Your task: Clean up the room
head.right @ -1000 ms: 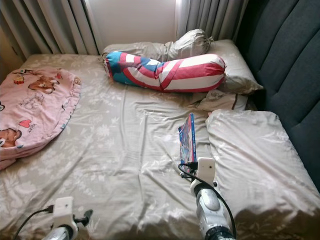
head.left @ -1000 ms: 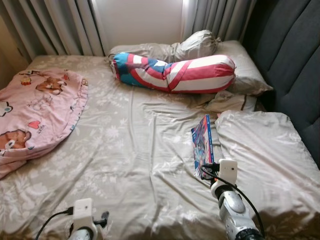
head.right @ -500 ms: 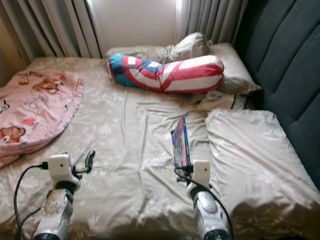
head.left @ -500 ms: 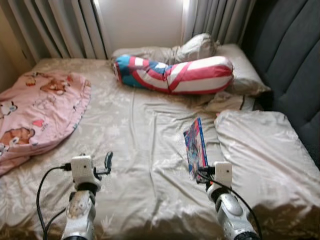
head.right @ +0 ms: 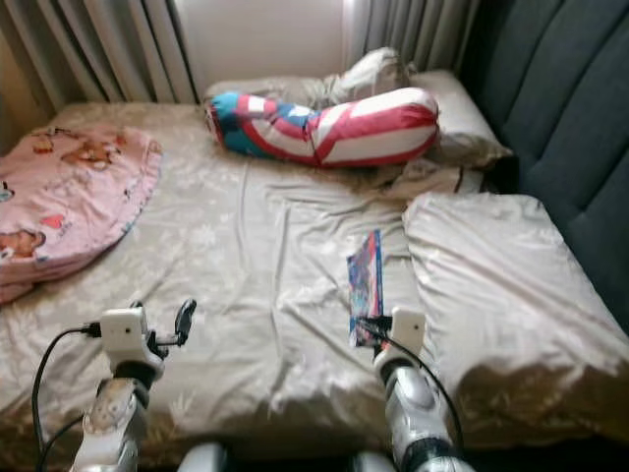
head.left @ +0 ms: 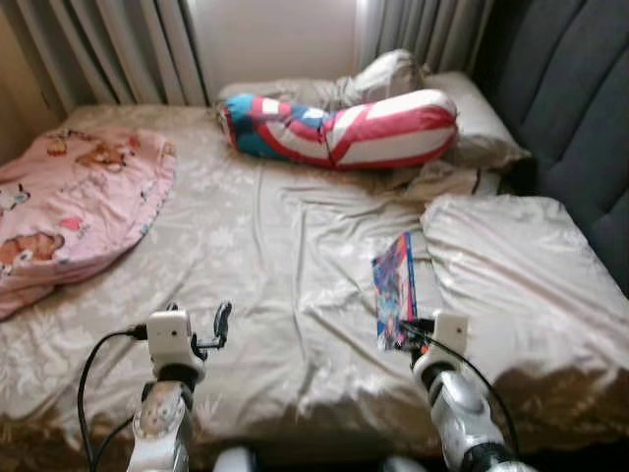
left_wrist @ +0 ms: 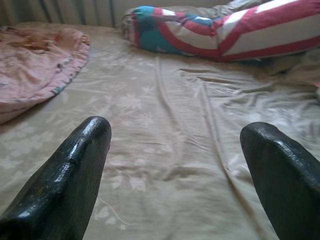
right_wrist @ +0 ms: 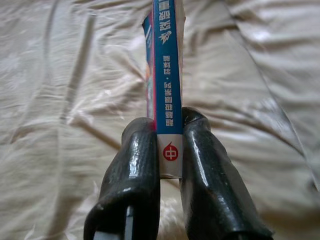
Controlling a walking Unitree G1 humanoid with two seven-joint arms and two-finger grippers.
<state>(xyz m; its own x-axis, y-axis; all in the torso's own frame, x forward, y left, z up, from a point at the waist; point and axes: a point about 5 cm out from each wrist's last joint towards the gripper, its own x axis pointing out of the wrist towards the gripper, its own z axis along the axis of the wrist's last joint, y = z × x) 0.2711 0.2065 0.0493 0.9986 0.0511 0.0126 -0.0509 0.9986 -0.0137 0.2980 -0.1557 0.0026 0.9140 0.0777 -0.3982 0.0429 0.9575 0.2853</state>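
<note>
The right pincer is clamping a book by its spine above the bed beside the near-right pillow, the left pincer is hovering wide and empty, and the pink blanket is lying crumpled far left, so tidying seems barely begun.

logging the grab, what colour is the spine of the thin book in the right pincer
Blue with white lettering, white at the base with a red mark, on the thin book; clearest in the right wrist view.

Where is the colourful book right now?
The book is pinched in the right gripper over the bed sheet, just left of the big beige pillow.
</note>
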